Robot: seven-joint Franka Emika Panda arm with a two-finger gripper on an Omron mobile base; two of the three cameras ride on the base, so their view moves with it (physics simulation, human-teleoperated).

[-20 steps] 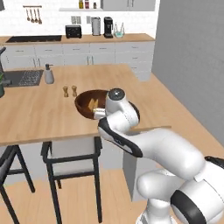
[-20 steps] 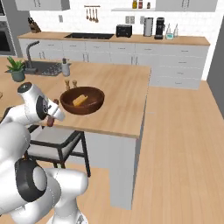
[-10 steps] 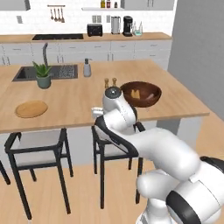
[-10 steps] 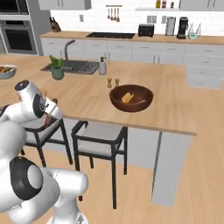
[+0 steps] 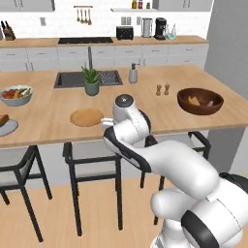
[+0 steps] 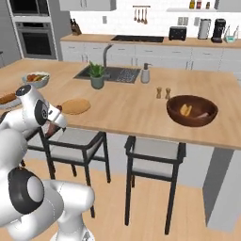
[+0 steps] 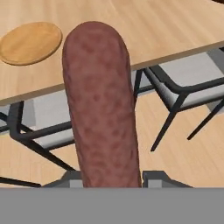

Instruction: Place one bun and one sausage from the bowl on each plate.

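A thick brown sausage [image 7: 103,109] stands upright in the hand view, and my gripper [image 7: 109,177] is shut on its lower end. The hand [image 6: 52,120] hangs at the island's front edge, just short of the flat tan wooden plate [image 5: 86,117] [image 6: 75,106] [image 7: 30,42]. The pale-rimmed plate [image 5: 7,129] lies at the far left with something brown on it. Far right stands the dark wooden bowl [image 5: 200,107] [image 6: 192,118], holding a bun [image 6: 186,110].
A pale fruit bowl [image 5: 16,94], a potted plant [image 5: 91,80], a sink [image 5: 65,79], a soap dispenser [image 5: 132,73] and two shakers [image 5: 162,89] stand further back on the island. Black stools [image 6: 77,143] sit under its front edge.
The base has driven left along the island, so the whole scene has slid right and the bowl now sits far right. The gripper stays shut on the sausage.
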